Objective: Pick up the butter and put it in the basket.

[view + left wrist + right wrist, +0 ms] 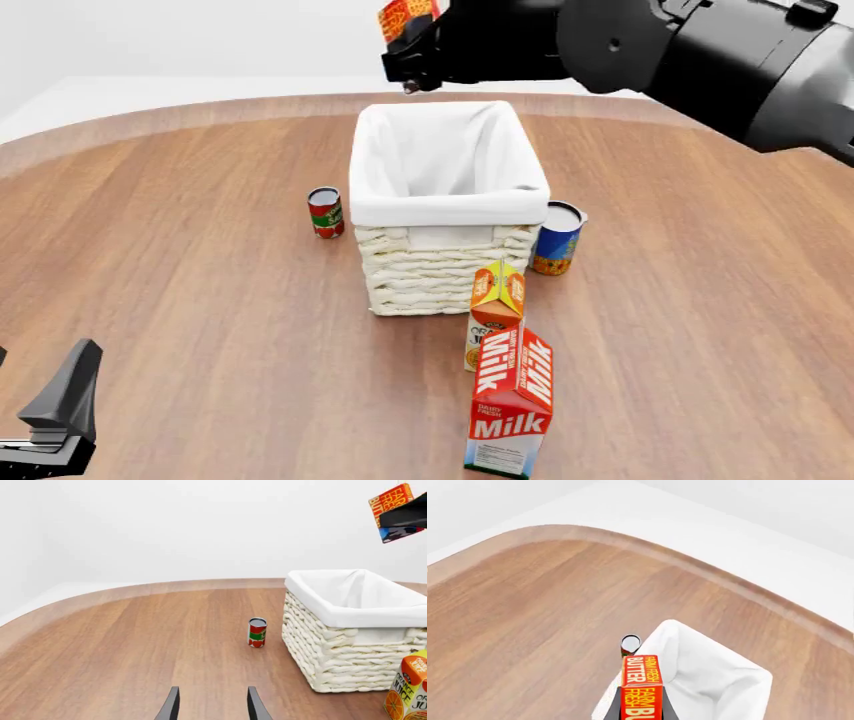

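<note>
Butter: held aloft, above basket's far-left rim.
Basket: upright at table centre, white lining showing.
Right gripper: clenched on butter.
Left gripper: fingers parted, nothing between, low over table.
Red can: just left of basket.

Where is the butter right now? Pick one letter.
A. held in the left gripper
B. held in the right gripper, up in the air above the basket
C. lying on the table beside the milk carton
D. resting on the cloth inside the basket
B: the butter is clamped in the right gripper, raised above the basket; the left gripper is open and empty.
</note>
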